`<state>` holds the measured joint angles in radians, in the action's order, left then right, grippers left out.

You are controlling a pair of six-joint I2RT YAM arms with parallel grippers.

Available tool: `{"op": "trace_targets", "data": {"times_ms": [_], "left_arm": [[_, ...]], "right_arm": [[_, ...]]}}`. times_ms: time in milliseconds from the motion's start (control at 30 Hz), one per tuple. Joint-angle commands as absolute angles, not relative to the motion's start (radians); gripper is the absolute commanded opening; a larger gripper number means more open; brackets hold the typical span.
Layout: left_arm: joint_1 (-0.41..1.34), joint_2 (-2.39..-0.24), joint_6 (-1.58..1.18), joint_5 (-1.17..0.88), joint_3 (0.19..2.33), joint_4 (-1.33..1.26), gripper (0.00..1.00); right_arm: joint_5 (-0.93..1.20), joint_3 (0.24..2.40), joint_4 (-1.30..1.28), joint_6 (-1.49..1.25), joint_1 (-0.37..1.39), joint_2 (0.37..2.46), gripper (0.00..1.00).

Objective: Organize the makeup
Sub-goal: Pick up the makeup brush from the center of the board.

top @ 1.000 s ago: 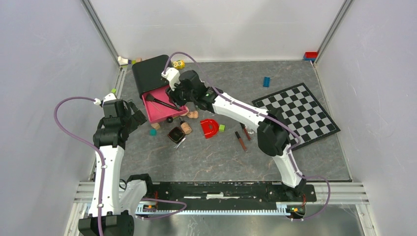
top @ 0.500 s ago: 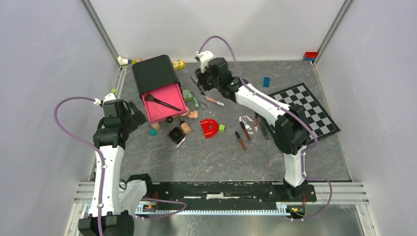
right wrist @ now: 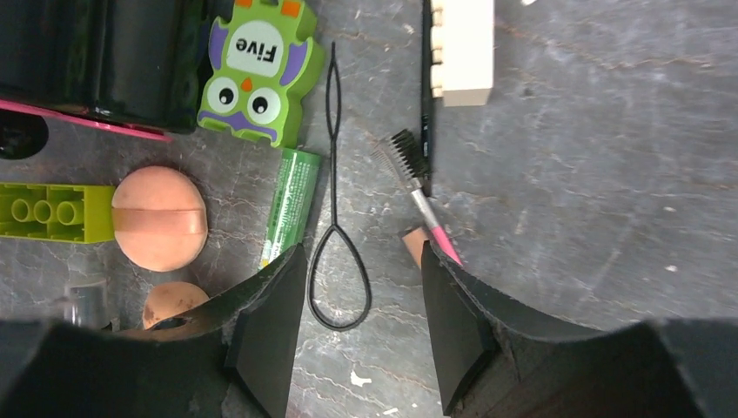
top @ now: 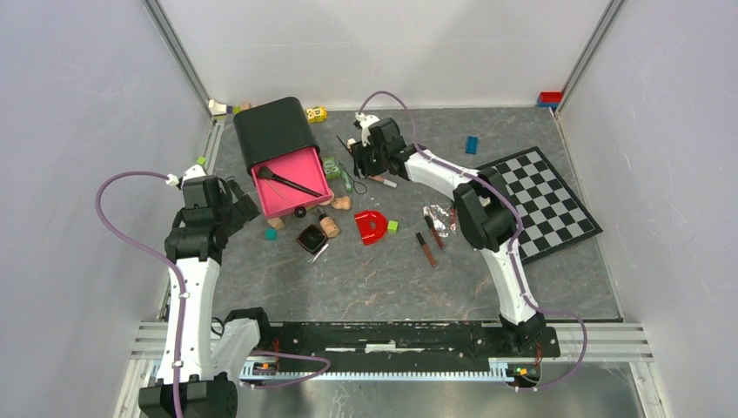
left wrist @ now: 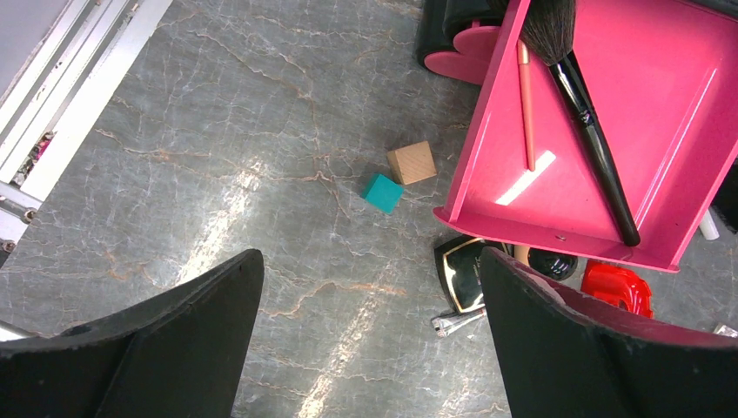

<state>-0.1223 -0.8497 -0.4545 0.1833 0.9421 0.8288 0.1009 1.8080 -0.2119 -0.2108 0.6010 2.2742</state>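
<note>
While right pincer (right wrist: pixel 361 254) hangs released over wire loop (right wrist: pixel 334 178) | left pincer (left wrist: pixel 370 261) released

From above and behind the arm bases (top: pixel 522 335), the top camera looks steeply down over the whole table (top: pixel 348 279). The left wrist camera faces down over bare table beside the pink tray (left wrist: pixel 679 131), the right wrist camera nearer over a peach sponge (right wrist: pixel 159 218); the top view shows both
</note>
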Motion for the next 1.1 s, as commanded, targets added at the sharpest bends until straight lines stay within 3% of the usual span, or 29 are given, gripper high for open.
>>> {"op": "trace_targets", "data": {"times_ms": [0, 433, 1067], "left_arm": [[-0.122, -0.841, -0.426, 0.192, 0.94, 0.797, 1.0], [-0.121, -0.839, -0.426, 0.19, 0.941, 0.796, 1.0], [-0.121, -0.839, -0.426, 0.187, 0.94, 0.795, 1.0]], "right_arm": [[0.115, 1.875, -0.177, -0.23, 0.6, 2.307, 0.58], [0.055, 1.919, -0.106, -0.198, 0.6, 2.391, 0.59], [0.057, 2.059, -0.053, -0.215, 0.6, 2.575, 0.5]]}}
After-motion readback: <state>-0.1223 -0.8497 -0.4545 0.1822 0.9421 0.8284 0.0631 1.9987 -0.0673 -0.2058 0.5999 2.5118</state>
